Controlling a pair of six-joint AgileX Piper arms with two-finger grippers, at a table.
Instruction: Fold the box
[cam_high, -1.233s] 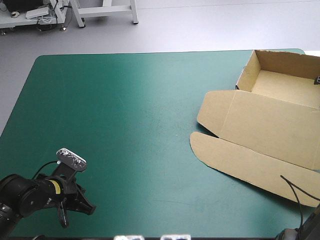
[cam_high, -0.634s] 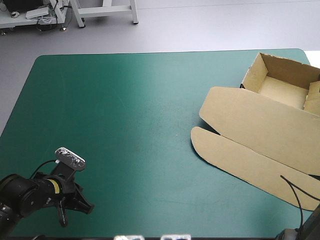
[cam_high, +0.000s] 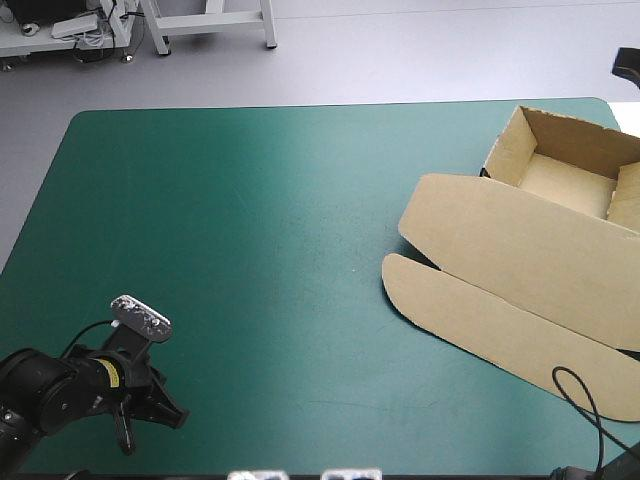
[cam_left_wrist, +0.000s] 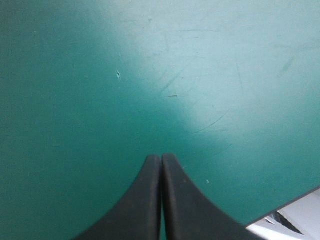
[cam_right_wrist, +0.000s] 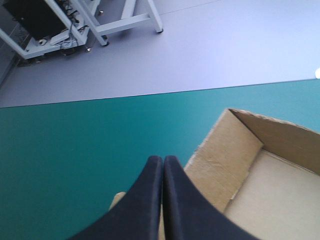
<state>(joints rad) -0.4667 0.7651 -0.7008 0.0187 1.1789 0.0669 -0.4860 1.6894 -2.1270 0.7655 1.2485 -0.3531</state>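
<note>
Teal-green table cover (cam_high: 250, 200) bore the brown board box (cam_high: 520, 250), an open tray, at its right side, seemingly just below the right gripper (cam_right_wrist: 163, 159), jaws pressed together; the left gripper (cam_left_wrist: 161, 158), likewise closed, sat well apart.

Grey floor (cam_high: 400, 60) beyond teal-green table (cam_high: 250, 200)

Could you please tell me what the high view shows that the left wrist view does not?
Only the high view shows the box: an open tray near the table's far right corner, its lid lying flat toward the near edge. Only the left wrist view shows that the left gripper has its jaws shut in a pointed arch, and fine scratches ahead of it. Both show the teal-green cover, bare around that gripper.
</note>
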